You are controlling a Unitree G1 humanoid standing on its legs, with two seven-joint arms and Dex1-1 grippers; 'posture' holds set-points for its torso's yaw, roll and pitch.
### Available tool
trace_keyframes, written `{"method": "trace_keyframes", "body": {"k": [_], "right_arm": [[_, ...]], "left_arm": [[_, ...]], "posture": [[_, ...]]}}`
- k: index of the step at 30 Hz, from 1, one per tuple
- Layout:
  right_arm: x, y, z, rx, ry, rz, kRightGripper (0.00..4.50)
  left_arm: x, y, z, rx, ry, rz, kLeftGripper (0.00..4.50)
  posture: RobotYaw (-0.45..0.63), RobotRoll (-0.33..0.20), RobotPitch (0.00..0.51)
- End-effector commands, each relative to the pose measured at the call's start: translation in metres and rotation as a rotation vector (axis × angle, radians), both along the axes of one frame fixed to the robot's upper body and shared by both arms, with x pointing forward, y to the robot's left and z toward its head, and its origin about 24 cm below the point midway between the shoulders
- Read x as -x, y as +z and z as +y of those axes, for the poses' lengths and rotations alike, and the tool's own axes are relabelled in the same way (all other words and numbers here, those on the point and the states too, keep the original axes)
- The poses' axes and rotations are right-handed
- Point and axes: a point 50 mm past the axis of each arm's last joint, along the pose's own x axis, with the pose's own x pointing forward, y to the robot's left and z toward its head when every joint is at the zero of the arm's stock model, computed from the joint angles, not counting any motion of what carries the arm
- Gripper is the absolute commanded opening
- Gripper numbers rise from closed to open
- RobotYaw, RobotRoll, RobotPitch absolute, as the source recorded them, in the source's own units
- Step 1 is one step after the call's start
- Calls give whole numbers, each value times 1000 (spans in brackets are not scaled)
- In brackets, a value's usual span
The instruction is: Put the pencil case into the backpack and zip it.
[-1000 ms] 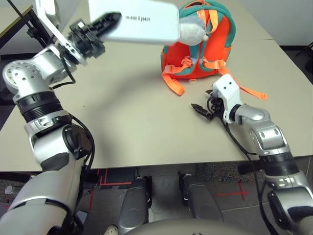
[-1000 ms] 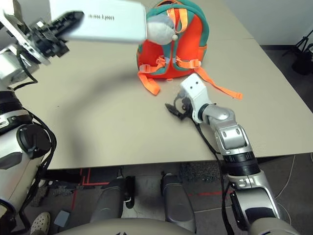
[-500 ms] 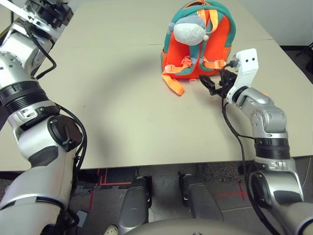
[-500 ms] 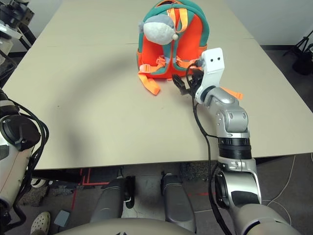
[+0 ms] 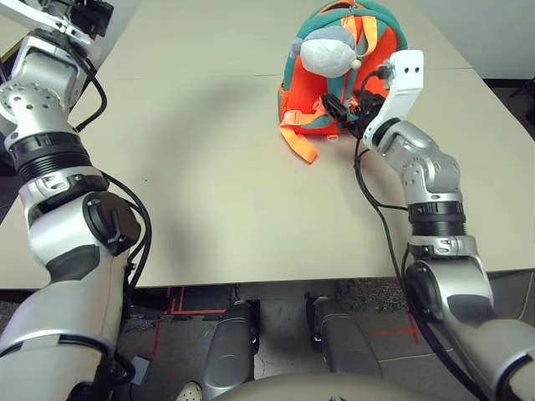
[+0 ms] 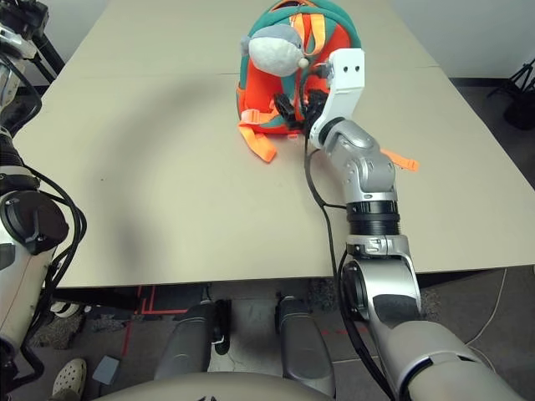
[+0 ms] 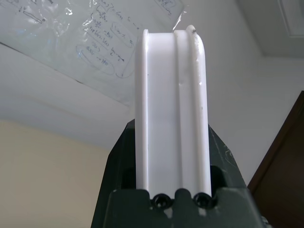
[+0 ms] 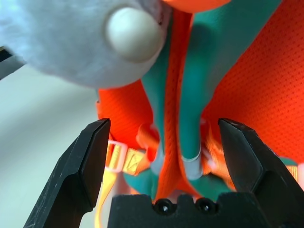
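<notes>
The left gripper [image 7: 173, 156] is closed around the white pencil case [image 7: 172, 114], its 2 fingers on either side. Directly ahead of the wide-open, empty right gripper [image 8: 165, 126] is the orange-and-teal backpack [image 8: 261, 76] on the bench [image 5: 226, 192].

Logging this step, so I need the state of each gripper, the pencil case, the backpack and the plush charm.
left gripper: shut on pencil case
pencil case: held
right gripper: open, empty
backpack: upright
plush charm: hanging on backpack

Backpack [image 5: 386, 52] upright on the far part of the table [image 5: 226, 192], plush charm [image 5: 328, 54] on its front.
</notes>
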Motion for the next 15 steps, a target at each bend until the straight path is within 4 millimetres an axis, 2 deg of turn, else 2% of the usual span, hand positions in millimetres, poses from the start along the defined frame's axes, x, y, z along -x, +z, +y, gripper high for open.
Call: {"method": "trace_keyframes", "body": {"k": [1,12,15], "right_arm": [[-7,-3,5,19,-3,-9,4500],[-20,-11,10,41,-17,-18,4500],[-19,-12,10,35,-11,-22,3522]], "left_arm": [[1,8,-1,-10,12,-27,1337],[-1,6,-9,-41,4,-8,1336],[-1,4,-10,-44,4,1,1336]], "posture": [[-155,0,146],[-150,0,147],[-155,0,151]]}}
